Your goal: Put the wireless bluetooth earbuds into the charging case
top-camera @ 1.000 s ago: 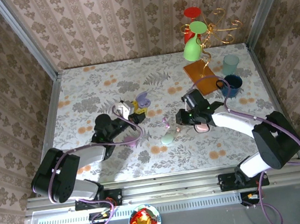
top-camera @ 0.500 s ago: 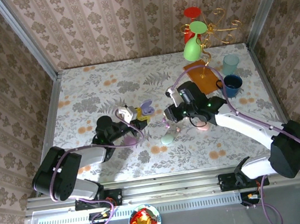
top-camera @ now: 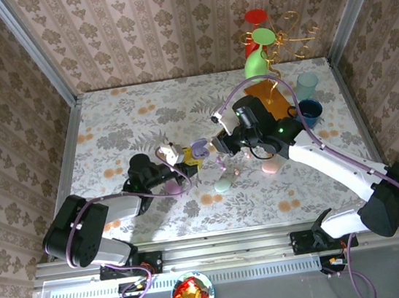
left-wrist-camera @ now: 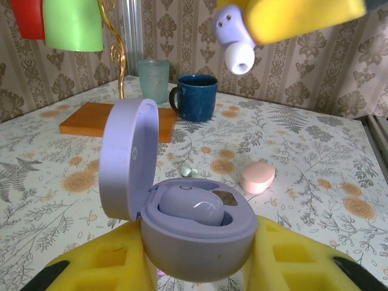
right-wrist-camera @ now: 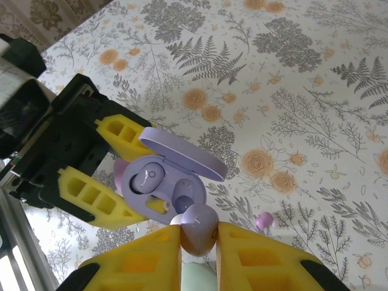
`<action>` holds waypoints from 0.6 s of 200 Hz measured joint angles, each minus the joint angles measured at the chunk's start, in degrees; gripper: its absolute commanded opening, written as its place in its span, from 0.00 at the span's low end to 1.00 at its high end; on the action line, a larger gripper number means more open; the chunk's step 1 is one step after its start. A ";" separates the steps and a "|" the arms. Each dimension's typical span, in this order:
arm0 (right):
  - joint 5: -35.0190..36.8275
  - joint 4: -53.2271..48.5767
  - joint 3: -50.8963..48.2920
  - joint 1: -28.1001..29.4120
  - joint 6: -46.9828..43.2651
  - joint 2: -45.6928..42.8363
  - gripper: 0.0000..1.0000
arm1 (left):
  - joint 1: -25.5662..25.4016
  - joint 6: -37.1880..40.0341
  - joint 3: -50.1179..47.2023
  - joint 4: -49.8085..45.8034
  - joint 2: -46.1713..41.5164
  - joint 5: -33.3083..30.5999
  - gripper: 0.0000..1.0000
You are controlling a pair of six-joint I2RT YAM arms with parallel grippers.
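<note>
as it hangs, glossy lilac earbud (right-wrist-camera: 198, 223), round hinged case (right-wrist-camera: 182, 156)

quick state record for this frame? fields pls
left pincer: shut on the open lilac case
right pincer: shut on a lilac earbud, above the case, not touching
in case: one seated earbud, other slot free
loose: pink case, mint case, mint earbud, pink earbud
</note>
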 measured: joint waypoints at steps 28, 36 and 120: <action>-0.35 -0.42 0.39 0.46 -0.72 0.63 0.21 | 0.00 0.00 0.00 -0.44 0.00 -0.04 0.08; -0.42 -0.42 0.39 0.59 -0.74 0.87 0.21 | 0.00 0.00 0.00 -0.44 0.00 -0.04 0.08; -0.63 -0.17 0.39 1.86 -0.81 5.20 0.21 | 0.00 -0.11 0.02 0.22 -0.02 -0.02 0.09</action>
